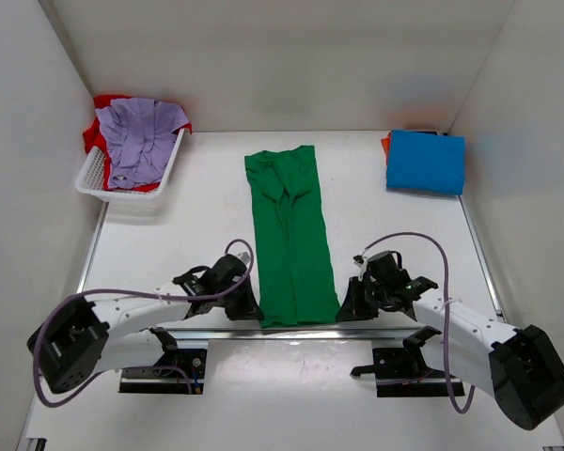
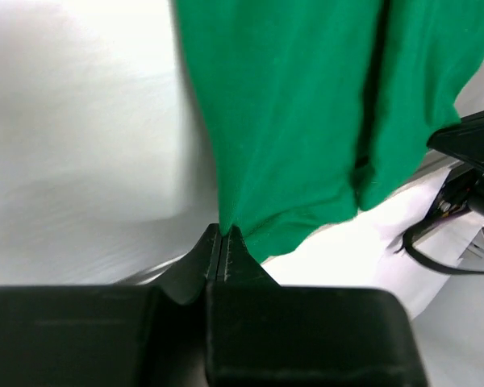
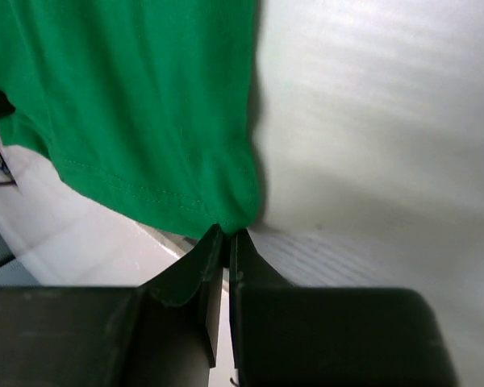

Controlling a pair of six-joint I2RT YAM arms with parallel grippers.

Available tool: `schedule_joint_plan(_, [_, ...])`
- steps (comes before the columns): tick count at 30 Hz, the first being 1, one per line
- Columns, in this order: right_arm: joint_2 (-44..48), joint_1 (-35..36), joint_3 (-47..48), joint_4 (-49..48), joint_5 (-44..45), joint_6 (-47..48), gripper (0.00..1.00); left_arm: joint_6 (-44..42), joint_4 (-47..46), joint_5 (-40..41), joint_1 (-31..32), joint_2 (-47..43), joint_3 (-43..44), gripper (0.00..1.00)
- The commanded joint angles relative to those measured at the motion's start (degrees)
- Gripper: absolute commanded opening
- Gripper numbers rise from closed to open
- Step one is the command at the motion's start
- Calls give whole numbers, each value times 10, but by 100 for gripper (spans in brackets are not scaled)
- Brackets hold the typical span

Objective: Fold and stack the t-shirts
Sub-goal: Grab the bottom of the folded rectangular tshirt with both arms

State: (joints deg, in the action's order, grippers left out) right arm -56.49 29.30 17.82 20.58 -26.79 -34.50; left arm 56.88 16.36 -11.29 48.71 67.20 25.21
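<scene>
The green t-shirt (image 1: 288,235) lies as a long narrow strip down the middle of the table, its hem at the near edge. My left gripper (image 1: 252,307) is shut on the hem's near left corner (image 2: 226,230). My right gripper (image 1: 348,305) is shut on the near right corner (image 3: 230,228). The blue t-shirt (image 1: 425,162) lies folded at the far right on top of the red-orange one (image 1: 386,146), of which only an edge shows. The lavender t-shirt (image 1: 139,136) is heaped in the basket.
A white lattice basket (image 1: 99,174) stands at the far left with red cloth (image 1: 96,132) under the lavender shirt. White walls close in the table on three sides. The arm bases and cables sit along the near edge.
</scene>
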Motion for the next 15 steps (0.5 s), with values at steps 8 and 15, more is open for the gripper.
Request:
schedule_joint_plan(8, [-13,49,27,41,-21,-5,1,5,2,-35,-4,-33,-41,2])
schedule_joint_plan(15, [-89,1,160,110,-49,65,0,-44,44,-99,-124,-60,49,2])
